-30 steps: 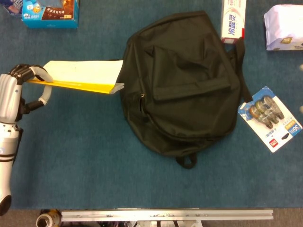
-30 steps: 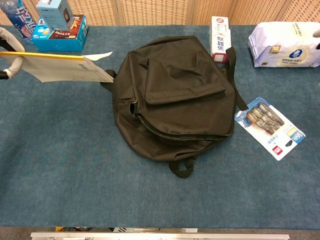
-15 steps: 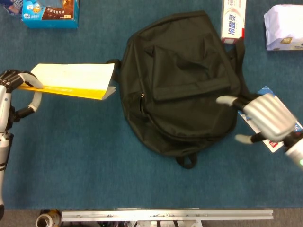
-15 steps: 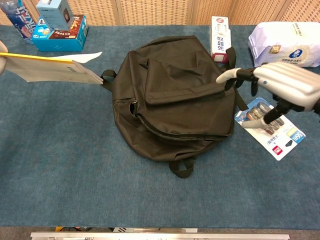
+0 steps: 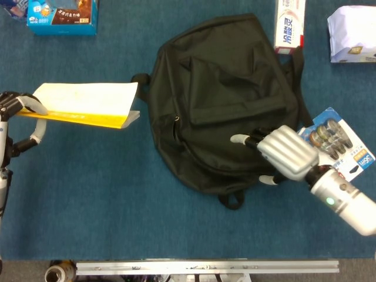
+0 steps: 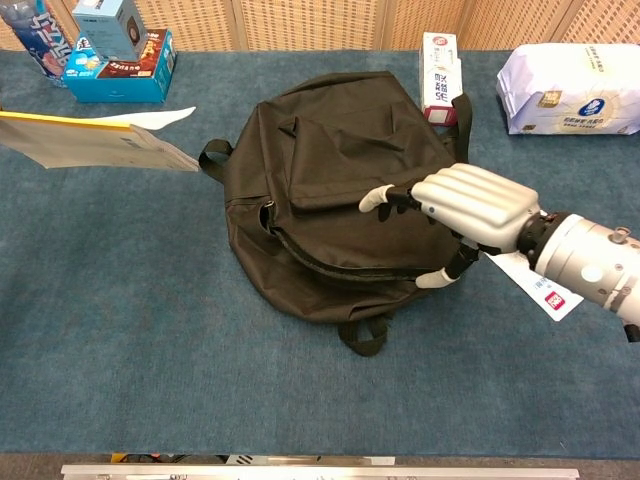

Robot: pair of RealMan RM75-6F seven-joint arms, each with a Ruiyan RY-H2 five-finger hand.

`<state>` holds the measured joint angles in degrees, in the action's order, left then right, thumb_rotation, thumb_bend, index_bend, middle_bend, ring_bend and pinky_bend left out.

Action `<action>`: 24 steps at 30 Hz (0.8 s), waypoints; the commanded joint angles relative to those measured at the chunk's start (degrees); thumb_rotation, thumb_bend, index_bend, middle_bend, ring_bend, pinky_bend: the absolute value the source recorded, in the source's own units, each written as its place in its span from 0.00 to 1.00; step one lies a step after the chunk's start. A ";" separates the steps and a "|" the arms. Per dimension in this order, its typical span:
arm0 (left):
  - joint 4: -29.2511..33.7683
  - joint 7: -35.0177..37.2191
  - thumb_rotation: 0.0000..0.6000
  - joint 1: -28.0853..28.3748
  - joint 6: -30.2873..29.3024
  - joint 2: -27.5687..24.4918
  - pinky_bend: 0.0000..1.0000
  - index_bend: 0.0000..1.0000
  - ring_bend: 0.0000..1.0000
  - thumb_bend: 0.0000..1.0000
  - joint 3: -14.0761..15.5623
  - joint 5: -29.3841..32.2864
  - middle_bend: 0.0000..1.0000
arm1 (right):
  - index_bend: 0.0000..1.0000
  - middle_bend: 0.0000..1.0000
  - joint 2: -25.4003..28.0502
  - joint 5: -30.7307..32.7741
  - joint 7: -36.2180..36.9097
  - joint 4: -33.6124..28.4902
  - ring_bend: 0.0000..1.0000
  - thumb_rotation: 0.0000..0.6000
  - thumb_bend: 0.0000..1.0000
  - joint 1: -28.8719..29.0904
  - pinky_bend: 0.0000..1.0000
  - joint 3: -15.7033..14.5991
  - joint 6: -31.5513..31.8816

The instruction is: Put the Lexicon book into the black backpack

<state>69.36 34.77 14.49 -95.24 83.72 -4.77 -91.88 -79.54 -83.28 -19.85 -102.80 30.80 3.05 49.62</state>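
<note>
The book was thin, with a yellow cover and pale pages. It sat at the left of the frame, off the table, pinched in the left hand. The black backpack lay flat in the middle. The right hand was over the bag's lower right part, fingers apart and holding nothing. A pack of tape rolls lay beside that hand. A blue box sat at the upper left.
</note>
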 commanded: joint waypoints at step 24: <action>-0.67 2.28 1.00 -1.07 -1.03 -0.95 0.42 0.68 0.52 0.40 -0.65 0.00 0.59 | 0.25 0.35 -10.84 13.93 -8.49 7.56 0.29 1.00 0.56 8.87 0.49 5.46 -1.98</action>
<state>68.62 37.02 13.40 -96.29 82.84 -5.38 -91.86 -90.09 -69.98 -28.22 -95.43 39.08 7.87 47.65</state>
